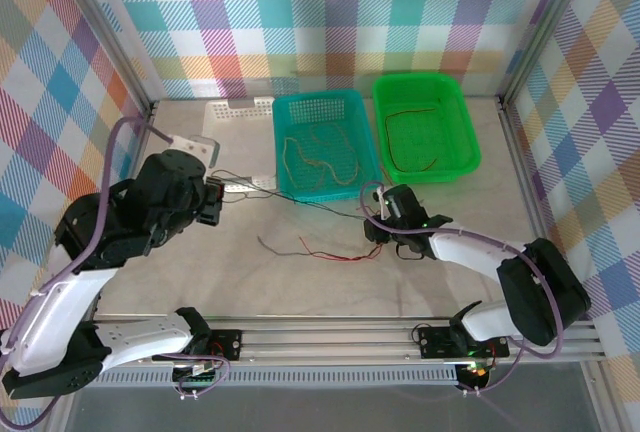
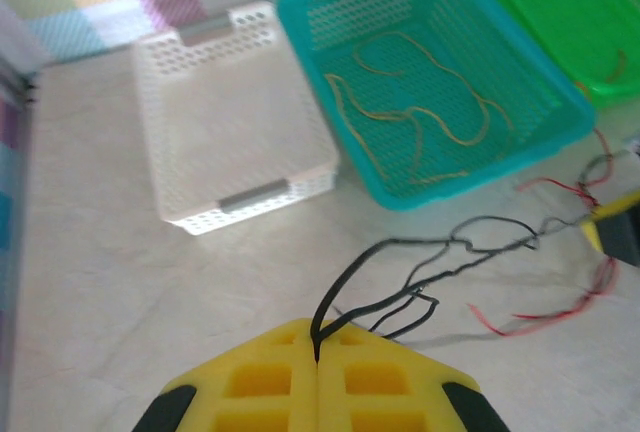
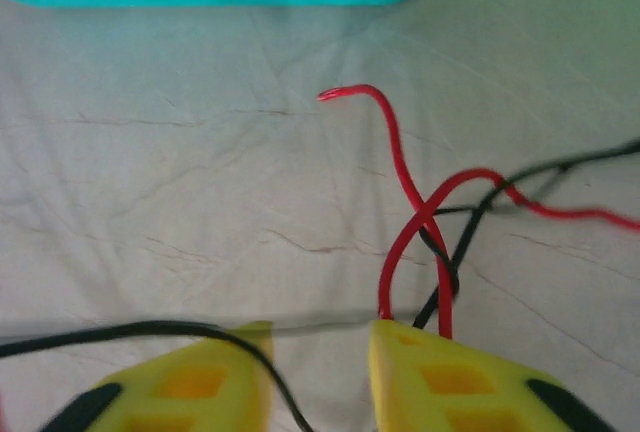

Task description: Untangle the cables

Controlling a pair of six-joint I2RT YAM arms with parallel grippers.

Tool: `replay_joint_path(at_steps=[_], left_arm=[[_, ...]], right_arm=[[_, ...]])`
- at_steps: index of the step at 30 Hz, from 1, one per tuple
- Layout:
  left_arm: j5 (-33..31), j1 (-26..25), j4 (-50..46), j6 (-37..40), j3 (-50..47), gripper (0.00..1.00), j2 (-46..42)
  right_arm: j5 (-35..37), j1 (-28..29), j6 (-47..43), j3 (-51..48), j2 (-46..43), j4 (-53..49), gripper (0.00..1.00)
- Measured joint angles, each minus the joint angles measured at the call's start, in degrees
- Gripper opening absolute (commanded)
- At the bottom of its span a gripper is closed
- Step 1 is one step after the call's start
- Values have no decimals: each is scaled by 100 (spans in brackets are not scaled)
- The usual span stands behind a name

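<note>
Working through the tangle, we are finding part of it done: tan cables [image 2: 420, 117] are lying loose in the teal basket [image 1: 325, 100] and a reddish cable [image 1: 415, 142] in the green basket [image 1: 425, 80], while black cables [image 2: 440, 252] and a red cable [image 3: 400, 162] are crossing on the table [image 1: 280, 287] before them. We are clamping the left gripper [image 2: 318, 344] on the black cables, and the right gripper [image 3: 322, 337] is hovering with jaws apart over the red-and-black crossing, pinching nothing we can make out. We are judging the bare near table as room for pulling, with the teal basket's wall close ahead and the white basket [image 2: 235, 112] leftward.
</note>
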Motion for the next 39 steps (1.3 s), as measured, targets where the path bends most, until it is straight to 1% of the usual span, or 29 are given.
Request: replay_joint_path(at_steps=[3, 5, 8, 13, 17, 19, 21, 26, 30, 33, 35, 39], left_arm=[[-234, 2, -57, 7, 46, 0, -197], [-188, 22, -55, 15, 26, 0, -295], [210, 31, -2, 39, -205, 4, -459], [1086, 33, 323, 28, -918, 8, -256], [1360, 31, 557, 13, -1217, 9, 66], [1285, 31, 581, 4, -1224, 6, 131], [1104, 33, 570, -13, -1193, 5, 120], [614, 33, 538, -35, -942, 4, -9], [348, 35, 507, -50, -815, 3, -107], [181, 35, 444, -59, -778, 1, -160], [105, 35, 376, -72, -774, 0, -216], [-55, 35, 321, -120, -730, 0, -420]], right_arm=[[17, -85, 81, -20, -37, -52, 57], [-85, -164, 90, -142, -195, -33, 61], [-424, -223, 76, -334, -566, -7, 66], [-984, -223, 61, -437, -1425, 81, 69], [-1257, -223, 55, -437, -2122, 129, 70], [-1228, -223, 42, -420, -2319, 72, 70], [-1040, -221, 42, -321, -2328, -164, 70], [-428, -223, 87, -33, -1788, -905, 71], [-192, -223, 181, -57, -1381, -1178, 71], [-96, -221, 227, -66, -1080, -1235, 68], [-59, -221, 234, -66, -872, -1237, 60], [2, -216, 254, -9, -450, -1266, 38]])
